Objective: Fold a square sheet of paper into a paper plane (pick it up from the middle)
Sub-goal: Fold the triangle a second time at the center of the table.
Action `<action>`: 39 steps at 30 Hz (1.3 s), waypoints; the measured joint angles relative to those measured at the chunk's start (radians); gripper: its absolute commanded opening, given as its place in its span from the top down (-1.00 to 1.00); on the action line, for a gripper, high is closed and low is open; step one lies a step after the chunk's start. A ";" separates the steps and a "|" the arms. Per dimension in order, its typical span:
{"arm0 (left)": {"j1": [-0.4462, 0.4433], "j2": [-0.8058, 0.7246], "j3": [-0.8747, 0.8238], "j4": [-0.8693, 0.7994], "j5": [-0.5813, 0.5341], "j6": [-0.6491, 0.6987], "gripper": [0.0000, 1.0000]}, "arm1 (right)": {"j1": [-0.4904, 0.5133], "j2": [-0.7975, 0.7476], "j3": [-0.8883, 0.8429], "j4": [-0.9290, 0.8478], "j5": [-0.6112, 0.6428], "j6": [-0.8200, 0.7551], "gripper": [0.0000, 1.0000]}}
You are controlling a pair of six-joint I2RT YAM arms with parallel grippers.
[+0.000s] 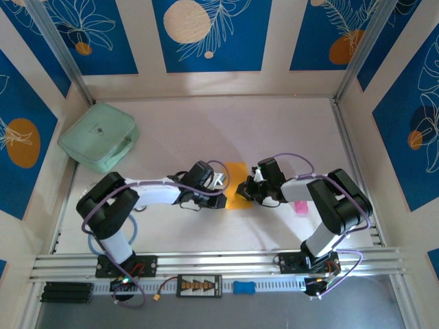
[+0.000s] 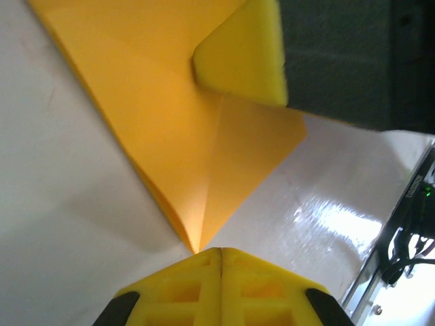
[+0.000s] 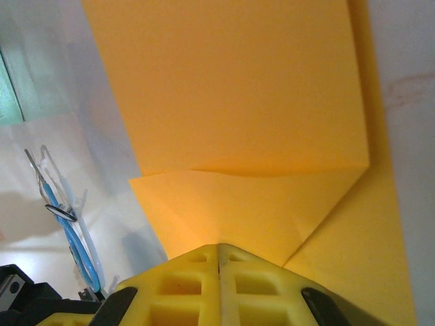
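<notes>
The square sheet of paper (image 1: 236,186) is orange-yellow, creased and partly folded, and lies flat on the white table between my two arms. My left gripper (image 1: 221,181) is at its left edge. In the left wrist view the left gripper (image 2: 221,252) is shut, its tips meeting a folded corner of the paper (image 2: 170,109). My right gripper (image 1: 245,187) is at the sheet's right side. In the right wrist view the right gripper (image 3: 219,248) is shut, its tips lying on a folded flap of the paper (image 3: 238,102). The paper seems to be pinched between each pair of jaws.
A mint-green case (image 1: 99,136) lies at the back left. A small pink object (image 1: 300,207) sits on the near side of the right forearm. A blue cable (image 3: 76,241) runs near the left arm. An aluminium rail (image 1: 219,262) crosses the near edge, and walls close in the table.
</notes>
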 measured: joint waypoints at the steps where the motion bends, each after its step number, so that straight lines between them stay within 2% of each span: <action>1: 0.000 0.006 0.008 0.007 0.002 -0.005 0.97 | 0.000 0.000 0.000 0.000 0.000 0.000 1.00; 9: 0.002 0.103 0.113 0.011 0.005 -0.016 0.97 | 0.000 0.000 0.000 0.001 0.001 0.000 1.00; 14: 0.005 0.152 0.117 -0.021 0.005 -0.014 1.00 | 0.001 0.000 0.000 0.001 0.001 0.003 1.00; 25: 0.017 0.154 0.081 0.036 0.040 -0.004 1.00 | 0.002 -0.045 0.044 -0.124 0.005 -0.019 1.00; 32: 0.018 0.154 0.081 0.037 0.042 -0.004 1.00 | 0.038 -0.021 0.059 -0.115 0.002 -0.018 1.00; 39: 0.020 0.154 0.076 0.044 0.046 0.000 1.00 | -0.012 0.011 0.030 -0.061 -0.047 -0.017 1.00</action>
